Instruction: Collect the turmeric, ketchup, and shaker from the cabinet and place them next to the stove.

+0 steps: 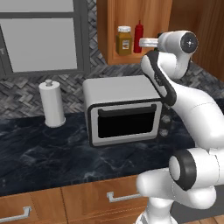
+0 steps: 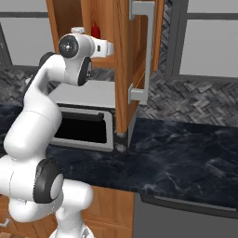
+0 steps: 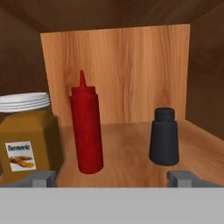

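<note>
Hand view, reading left to right along the cabinet (image 3: 118, 70) shelf: the turmeric (image 3: 28, 142) is sitting at the far left, squat, white lid, label facing out; the ketchup (image 3: 86, 129) is standing upright just beside it, taller, nozzle up; the shaker (image 3: 164, 137) is standing apart to the right, dark and shortest. None of the three is touching another, as far as can be told. The tool (image 3: 113, 178) is hanging wide open in front of the shelf edge, holding nothing, its two tips sitting low at either side, with the ketchup and the shaker both falling between them. From the left base view, the arm is reaching up over the toaster oven (image 1: 124, 109) toward the open cabinet, where the turmeric and ketchup are showing on the shelf; a paper-towel roll (image 1: 52, 103) is standing on the dark surface (image 1: 43, 153) to the left. Judgement: the collecting step is only starting, all three items uncollected. The next move is calling for picking one target, likely ketchup or shaker, centring the tips on it, advancing level into the cabinet without nudging the neighbour, then closing.
</note>
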